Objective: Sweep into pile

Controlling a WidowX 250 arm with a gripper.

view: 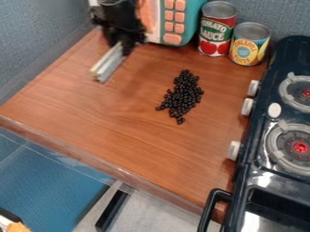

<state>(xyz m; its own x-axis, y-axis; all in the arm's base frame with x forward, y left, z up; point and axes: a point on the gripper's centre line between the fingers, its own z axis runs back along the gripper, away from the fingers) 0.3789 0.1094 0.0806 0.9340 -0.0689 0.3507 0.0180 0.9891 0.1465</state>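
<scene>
Item: pale bar, perhaps the sweeping tool. Far left of the tabletop, slanting down toward the near left; whether its lower end touches the wood cannot be told.

Item: black hand. Far left, over the wood; closed on the upper end of the pale bar.

Item: toy microwave, teal with orange buttons. Far edge, just right of the hand.

Item: black beans, the stuff to be swept. Right of the middle, well apart from the bar. One elongated heap, running from far to near; dense along the middle, looser at the near left, a few beans at the near tip.

Item: red-labelled can. Far right, upright.

Item: yellow-labelled can. Just right of the former, upright.

Item: toy stove, dark, two burners in view. Right side.

Condition of task: judged mostly done, the beans already lying together. Left, perhaps: a light push at the ends and the loose near-left fringe, for a rounder pile.
</scene>
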